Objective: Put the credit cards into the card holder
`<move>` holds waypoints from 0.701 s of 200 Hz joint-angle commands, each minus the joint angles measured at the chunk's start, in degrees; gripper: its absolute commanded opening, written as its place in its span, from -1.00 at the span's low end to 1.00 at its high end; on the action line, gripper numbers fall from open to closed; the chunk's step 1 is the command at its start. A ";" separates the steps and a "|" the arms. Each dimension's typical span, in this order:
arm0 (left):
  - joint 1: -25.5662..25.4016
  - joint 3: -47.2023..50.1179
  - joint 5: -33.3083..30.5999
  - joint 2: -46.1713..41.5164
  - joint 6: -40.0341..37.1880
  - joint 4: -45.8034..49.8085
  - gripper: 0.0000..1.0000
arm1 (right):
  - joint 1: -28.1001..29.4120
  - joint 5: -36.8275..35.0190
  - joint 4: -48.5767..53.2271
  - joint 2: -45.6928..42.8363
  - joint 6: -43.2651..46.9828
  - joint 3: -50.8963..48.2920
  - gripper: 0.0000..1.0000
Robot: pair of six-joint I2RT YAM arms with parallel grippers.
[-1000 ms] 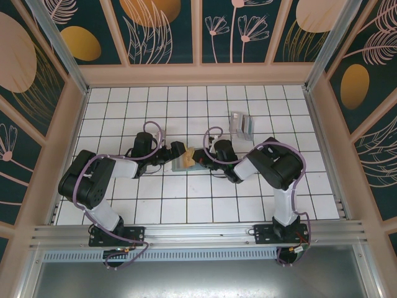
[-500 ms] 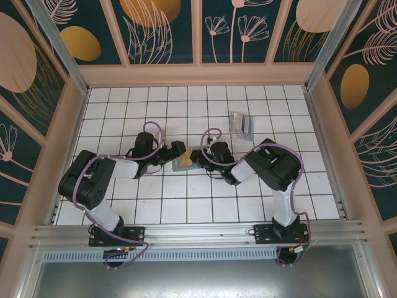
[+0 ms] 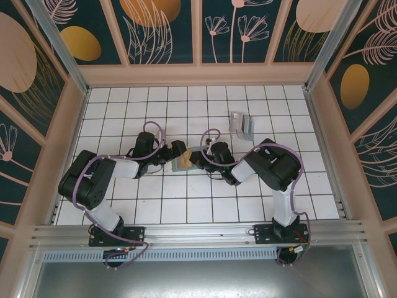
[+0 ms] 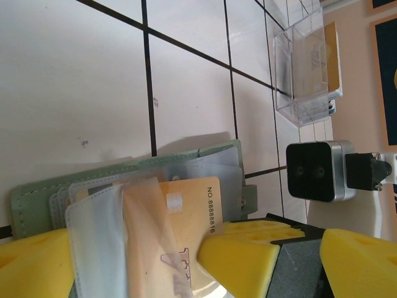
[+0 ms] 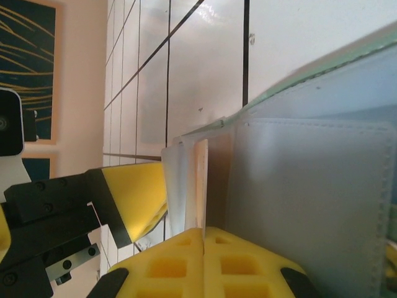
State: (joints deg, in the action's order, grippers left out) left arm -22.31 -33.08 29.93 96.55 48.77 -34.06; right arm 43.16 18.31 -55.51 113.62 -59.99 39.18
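One card is in play. My right gripper (image 5: 204,239) is pinched tight on the edge of the gold-brown card (image 4: 189,211), which lies across the open card holder (image 4: 37,202) among its clear pockets (image 4: 93,248). I judge the card part-way into a pocket and not yet seated, since my pads cover its near end.

My left gripper (image 3: 176,151) sits at the holder's left edge, with one finger (image 4: 28,264) on the green cover. Those jaws stand wide open.

Beyond the holder, off to its right, a clear box (image 3: 240,126) holds the other credit cards (image 4: 333,59), so I reckon most of the job is left. I can't count them through the plastic. Whether any pocket already has a card is too blurred to say.
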 commanded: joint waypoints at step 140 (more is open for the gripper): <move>-1.07 0.67 -3.92 3.42 -0.32 6.33 0.97 | -1.99 10.38 8.34 -1.03 5.73 1.72 -1.00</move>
State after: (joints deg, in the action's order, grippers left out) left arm -22.52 -33.34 28.93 96.47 49.78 -33.65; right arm 41.15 24.43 -52.31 114.43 -56.64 41.85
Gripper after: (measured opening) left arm 0.985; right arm 0.052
